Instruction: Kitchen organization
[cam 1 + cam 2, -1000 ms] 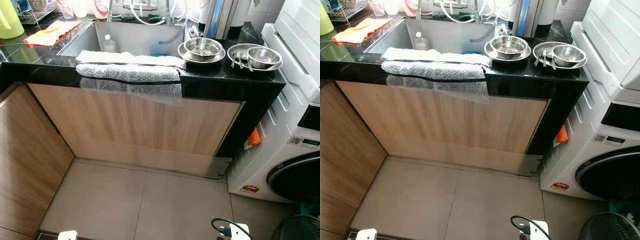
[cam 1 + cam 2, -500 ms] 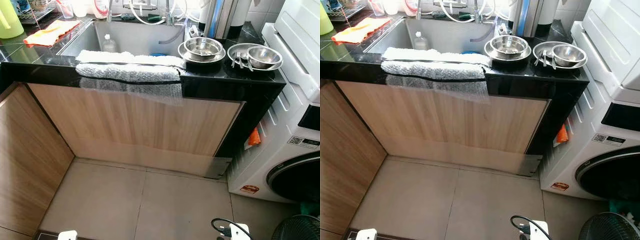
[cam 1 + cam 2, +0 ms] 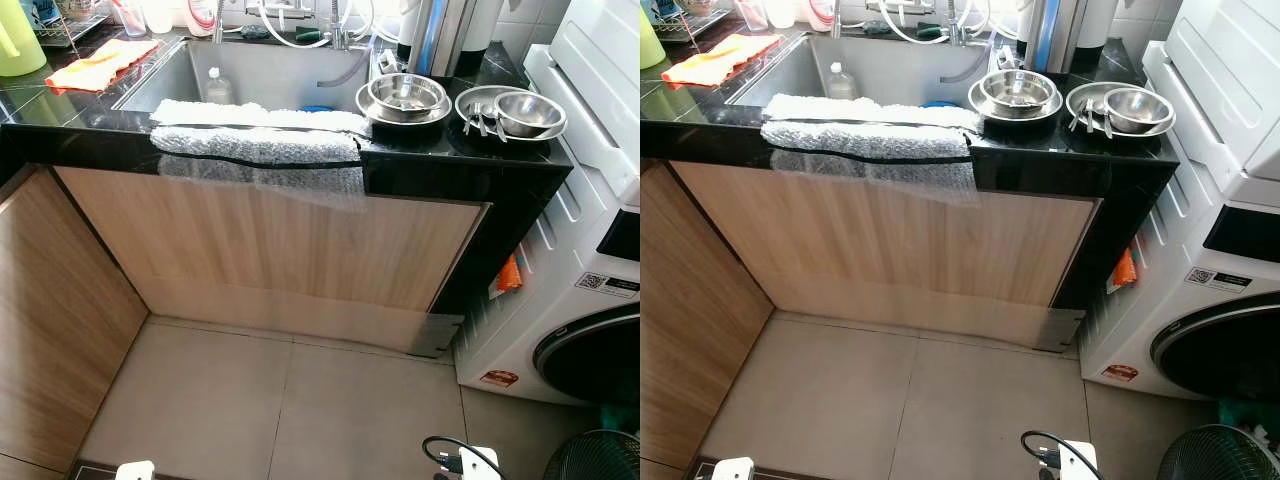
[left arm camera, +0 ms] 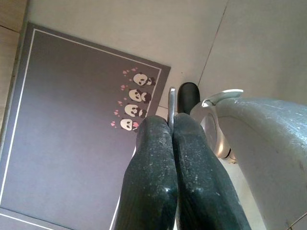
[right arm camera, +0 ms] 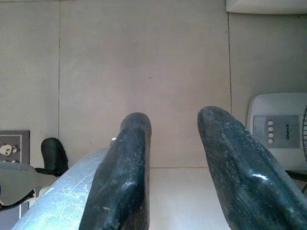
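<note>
Running across the top of the head views, a black bench (image 3: 470, 165) sits on a pale wood cabinet front (image 3: 270, 255), with beige floor tiles (image 3: 270, 410) below. To the right stands a white washing machine (image 3: 580, 250); it carries a small square code label and a red sticker low on its front, but the writing on both is too small to read. A steel sink (image 3: 260, 75) is set into the bench, with a small clear bottle (image 3: 216, 88) standing inside it. A grey and white towel (image 3: 260, 140) hangs over the bench's front edge. Right of the sink, a steel bowl (image 3: 406, 96) rests on a steel plate, and just beside it a second bowl (image 3: 528, 112) sits on another plate along with some cutlery. An orange cloth (image 3: 100, 62) lies on the bench left of the sink.

Both arms hang low toward the floor. The left hand (image 4: 171, 125) has its fingers pressed together on a thin strip of metal, above a dark mat (image 4: 72, 139) printed with four little panda faces. The right hand (image 5: 168, 120) has its fingers apart, holding nothing, above bare tiles near a white fan base (image 5: 276, 129) whose small label cannot be read.
</note>
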`<state>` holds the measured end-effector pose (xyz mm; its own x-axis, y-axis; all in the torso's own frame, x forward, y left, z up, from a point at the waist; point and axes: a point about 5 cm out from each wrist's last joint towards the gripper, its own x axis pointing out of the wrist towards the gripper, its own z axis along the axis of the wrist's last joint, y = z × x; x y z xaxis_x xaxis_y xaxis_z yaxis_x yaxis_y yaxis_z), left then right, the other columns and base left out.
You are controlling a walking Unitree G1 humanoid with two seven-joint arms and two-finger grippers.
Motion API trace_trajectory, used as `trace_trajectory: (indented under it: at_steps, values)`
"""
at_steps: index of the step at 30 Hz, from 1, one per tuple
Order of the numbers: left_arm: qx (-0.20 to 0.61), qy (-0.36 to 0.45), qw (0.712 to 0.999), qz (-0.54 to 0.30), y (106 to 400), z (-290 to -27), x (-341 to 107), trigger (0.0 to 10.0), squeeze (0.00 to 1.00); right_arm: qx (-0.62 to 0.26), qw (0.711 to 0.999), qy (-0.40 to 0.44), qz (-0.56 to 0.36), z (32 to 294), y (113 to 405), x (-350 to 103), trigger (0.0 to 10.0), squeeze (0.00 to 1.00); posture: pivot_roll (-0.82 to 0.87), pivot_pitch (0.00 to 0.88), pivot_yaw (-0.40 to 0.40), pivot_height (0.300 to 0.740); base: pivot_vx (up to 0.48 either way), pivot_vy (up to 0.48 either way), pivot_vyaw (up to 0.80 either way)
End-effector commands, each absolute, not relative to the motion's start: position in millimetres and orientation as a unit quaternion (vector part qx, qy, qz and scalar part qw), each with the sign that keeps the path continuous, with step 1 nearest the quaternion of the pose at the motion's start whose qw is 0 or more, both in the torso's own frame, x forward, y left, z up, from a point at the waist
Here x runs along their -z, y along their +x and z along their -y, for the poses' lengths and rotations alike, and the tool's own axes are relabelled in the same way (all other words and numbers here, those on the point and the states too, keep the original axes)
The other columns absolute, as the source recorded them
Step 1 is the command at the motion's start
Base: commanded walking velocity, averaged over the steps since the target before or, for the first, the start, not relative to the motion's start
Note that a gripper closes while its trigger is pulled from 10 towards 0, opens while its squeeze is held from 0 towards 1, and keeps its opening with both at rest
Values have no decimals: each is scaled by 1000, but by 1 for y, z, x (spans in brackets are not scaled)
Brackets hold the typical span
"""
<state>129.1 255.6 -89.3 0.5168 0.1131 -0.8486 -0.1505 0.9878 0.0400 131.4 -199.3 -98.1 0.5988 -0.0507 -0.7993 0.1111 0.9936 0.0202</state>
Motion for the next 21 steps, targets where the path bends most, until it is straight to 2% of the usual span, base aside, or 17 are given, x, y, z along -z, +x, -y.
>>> trace_trajectory:
  at_steps: [1, 21]
  values:
    - [-71, -33, 869, -489, 125, -255, 90, 10000, 0, 59, 895, 41, -440, 203, 136, 96, 10000, 0, -51, 84, -29, 740, 0, 0, 0]
    - [-66, -33, 869, -489, 125, -255, 90, 10000, 0, 58, 896, 42, -438, 202, 138, 96, 10000, 0, -49, 85, -29, 740, 0, 0, 0]
